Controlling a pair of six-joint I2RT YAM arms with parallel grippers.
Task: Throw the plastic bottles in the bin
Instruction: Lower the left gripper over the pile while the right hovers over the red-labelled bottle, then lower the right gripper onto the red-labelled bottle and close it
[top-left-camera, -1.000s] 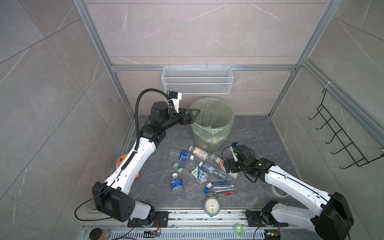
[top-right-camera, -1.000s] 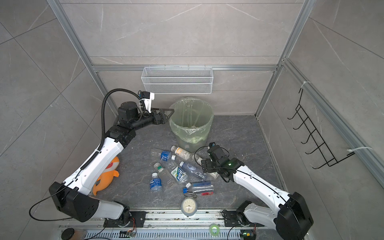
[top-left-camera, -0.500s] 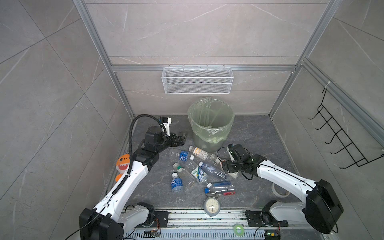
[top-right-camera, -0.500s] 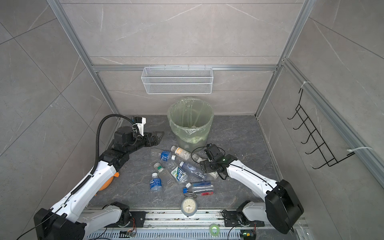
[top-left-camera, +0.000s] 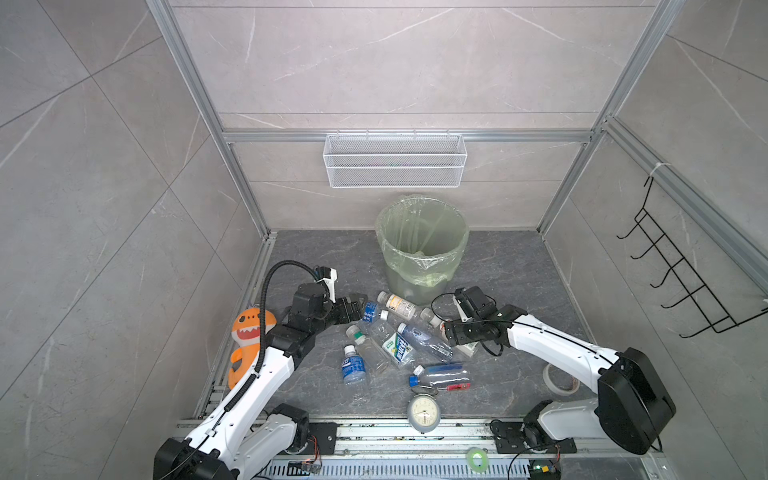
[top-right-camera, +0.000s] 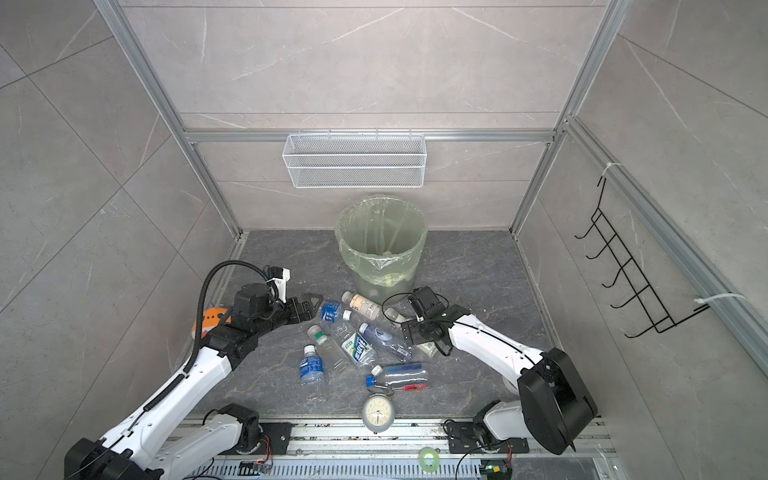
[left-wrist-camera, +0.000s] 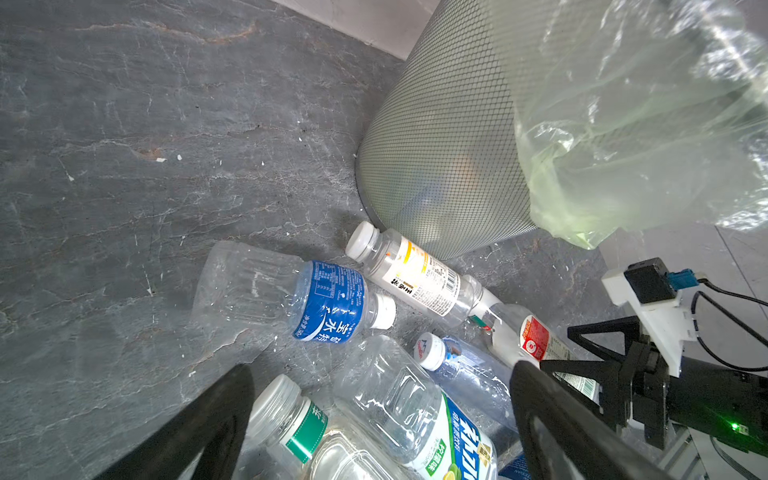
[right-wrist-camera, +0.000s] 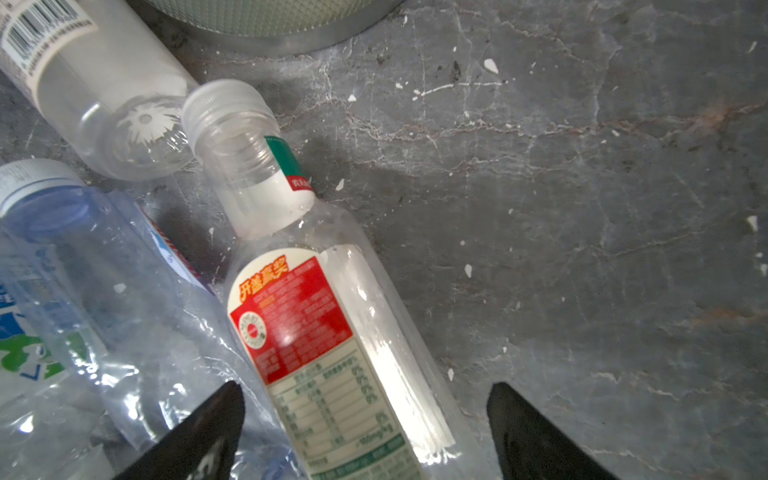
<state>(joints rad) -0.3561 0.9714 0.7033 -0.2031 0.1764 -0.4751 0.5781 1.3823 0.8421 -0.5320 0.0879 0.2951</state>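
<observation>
Several plastic bottles lie on the dark floor in front of the bin (top-left-camera: 415, 286) (top-right-camera: 384, 286), which has a light-green bag over its rim. My left gripper (top-left-camera: 354, 306) (top-right-camera: 311, 305) (left-wrist-camera: 380, 370) is open and low beside a blue-labelled bottle (top-left-camera: 370, 311) (left-wrist-camera: 328, 303). A clear bottle with a green and blue label (left-wrist-camera: 419, 411) lies under its jaws. My right gripper (top-left-camera: 448, 330) (right-wrist-camera: 365, 386) is open. It straddles a red-labelled bottle (right-wrist-camera: 299, 324) (top-left-camera: 432, 319), with a gap on each side.
A round alarm clock (top-left-camera: 424, 411) lies at the front and an orange plush shark (top-left-camera: 249, 345) by the left rail. A tape roll (top-left-camera: 559, 378) sits under the right arm. A white mesh basket (top-left-camera: 395, 160) hangs on the back wall and a black hook rack (top-left-camera: 673, 274) on the right wall.
My left arm has come down from beside the bin's rim to the floor next to the bottles. My right gripper has shifted left over the red-labelled bottle and its jaws have narrowed a little.
</observation>
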